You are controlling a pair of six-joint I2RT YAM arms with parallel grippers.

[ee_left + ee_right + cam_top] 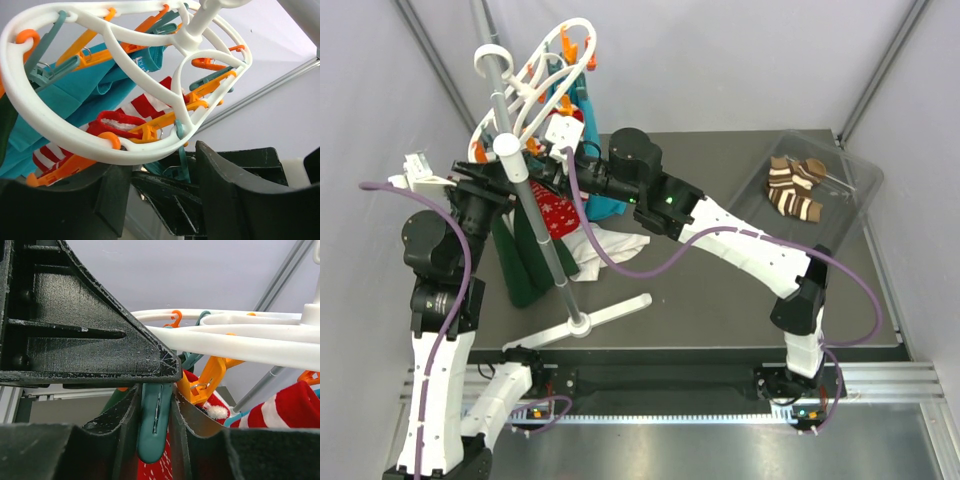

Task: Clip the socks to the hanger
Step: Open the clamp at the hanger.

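My right end effector [156, 426] pinches a teal clip [155, 442] of the hanger [240, 342], probably to open it for the red-striped sock [285, 410].

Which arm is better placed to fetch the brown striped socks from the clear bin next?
Right, probably. The brown striped socks lie in the clear bin on the right arm's side. But the right gripper is shut on a teal clip and must release first.
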